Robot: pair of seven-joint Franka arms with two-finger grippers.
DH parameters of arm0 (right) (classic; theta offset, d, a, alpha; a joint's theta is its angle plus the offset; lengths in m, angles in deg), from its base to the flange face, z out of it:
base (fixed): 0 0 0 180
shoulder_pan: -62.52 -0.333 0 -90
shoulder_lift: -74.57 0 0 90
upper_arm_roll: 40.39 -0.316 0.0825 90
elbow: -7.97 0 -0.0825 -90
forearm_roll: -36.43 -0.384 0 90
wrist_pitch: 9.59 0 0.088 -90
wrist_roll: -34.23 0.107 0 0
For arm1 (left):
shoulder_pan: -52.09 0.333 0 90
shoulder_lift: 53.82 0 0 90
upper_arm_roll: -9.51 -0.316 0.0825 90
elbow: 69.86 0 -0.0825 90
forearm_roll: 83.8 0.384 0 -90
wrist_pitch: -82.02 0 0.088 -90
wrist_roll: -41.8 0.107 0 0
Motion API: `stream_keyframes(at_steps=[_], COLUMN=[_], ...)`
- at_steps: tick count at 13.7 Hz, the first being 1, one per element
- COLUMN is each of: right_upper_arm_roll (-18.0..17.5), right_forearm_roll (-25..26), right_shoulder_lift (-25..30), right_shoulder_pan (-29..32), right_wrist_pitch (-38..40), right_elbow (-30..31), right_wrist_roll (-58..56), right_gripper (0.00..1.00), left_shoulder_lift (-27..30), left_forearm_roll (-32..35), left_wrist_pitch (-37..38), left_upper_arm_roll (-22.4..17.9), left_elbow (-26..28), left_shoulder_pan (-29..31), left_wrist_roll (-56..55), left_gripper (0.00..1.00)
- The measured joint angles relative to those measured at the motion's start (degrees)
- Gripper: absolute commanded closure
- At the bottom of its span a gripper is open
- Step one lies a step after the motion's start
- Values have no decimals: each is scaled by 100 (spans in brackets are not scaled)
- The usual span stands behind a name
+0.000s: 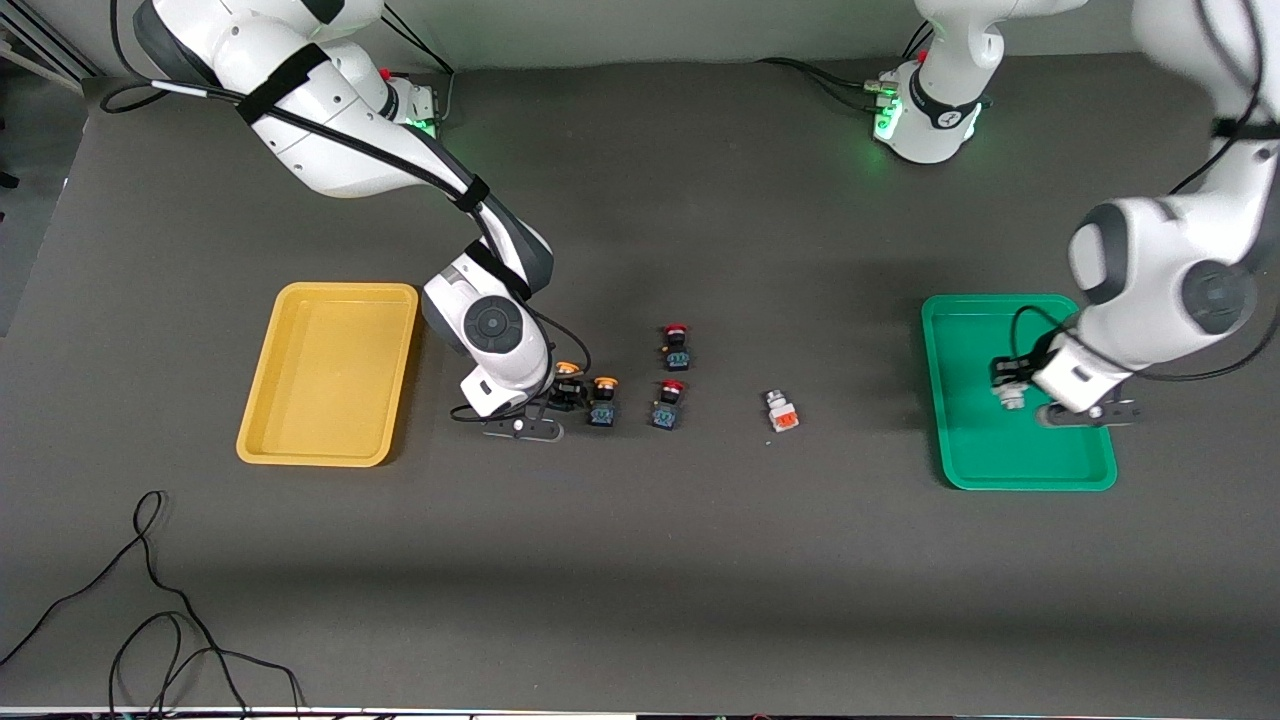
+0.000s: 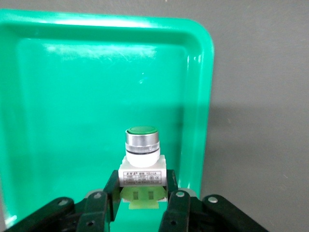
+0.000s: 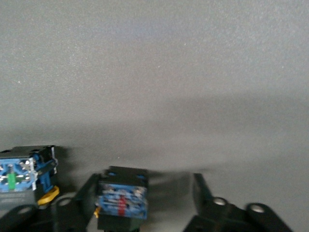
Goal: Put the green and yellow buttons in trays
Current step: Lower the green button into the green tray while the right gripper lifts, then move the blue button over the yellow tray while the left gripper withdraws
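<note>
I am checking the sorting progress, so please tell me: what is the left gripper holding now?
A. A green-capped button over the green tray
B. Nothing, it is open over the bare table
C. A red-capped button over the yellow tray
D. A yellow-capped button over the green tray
A: the left gripper is shut on the green button over the green tray.

Two glossy white arms with dark grey joint caps, black cables strapped along them. Bases glow green. Black grippers: left gripper, right gripper, with silver screws in their fingers.
</note>
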Motion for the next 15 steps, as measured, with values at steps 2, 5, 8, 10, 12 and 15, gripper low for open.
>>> stream_keyframes(at_steps=[2, 5, 8, 10, 12, 15], right_upper_arm_roll=[1, 13, 27, 56, 80, 389], right_forearm_roll=[35, 49, -156, -740, -961, -1011], right_shoulder_lift=[-2, 15, 291, 716, 1194, 1645], right_shoulder_pan=[2, 36, 224, 426, 718, 965], right_wrist_pitch=[0, 9, 535, 1136, 1821, 2457], right_elbow=[-4, -57, -172, -220, -216, -161], right_wrist_roll=[-1, -13, -462, -1386, -2180, -3282], right_gripper=[100, 100, 100, 100, 100, 100], left_shoulder_lift=[-420, -693, -648, -525, -328, -57], left_forearm_roll=[55, 206, 226, 227, 229, 220], left_wrist_pitch=[-544, -759, -369, 462, 1579, 3031], left_upper_arm_roll=[2, 2, 1, -3, -12, -3], left_elbow=[103, 75, -241, -733, -1435, -2563], left_shoulder_pan=[0, 0, 0, 3, 25, 34], left_wrist_roll=[1, 10, 160, 206, 210, 194], left_gripper=[79, 3, 1, 1, 1, 0])
